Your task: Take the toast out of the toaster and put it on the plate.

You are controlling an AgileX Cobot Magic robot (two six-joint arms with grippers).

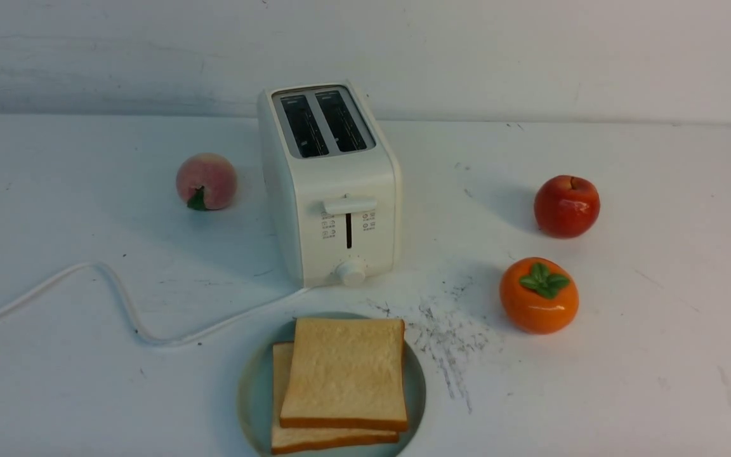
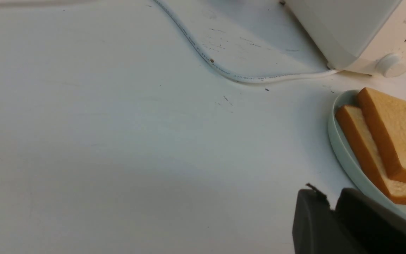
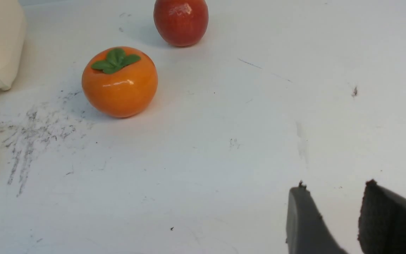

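Observation:
The cream-white toaster [image 1: 334,190] stands at the back middle of the table, both top slots dark and empty, lever up. In front of it the pale blue-green plate [image 1: 251,393] holds two slices of toast [image 1: 346,371], one overlapping the other. Neither gripper shows in the front view. In the left wrist view my left gripper [image 2: 331,198] hovers just beside the plate's rim [image 2: 340,148], its tips a narrow gap apart and empty; the toast [image 2: 400,130] and the toaster's corner [image 2: 347,31] show beyond. My right gripper [image 3: 335,187] is open over bare table, holding nothing.
A peach [image 1: 206,181] lies left of the toaster. A red apple [image 1: 566,206] and an orange persimmon [image 1: 539,295] sit to its right. The white cord [image 1: 118,298] loops across the left table. Dark scuff marks [image 1: 448,336] lie right of the plate.

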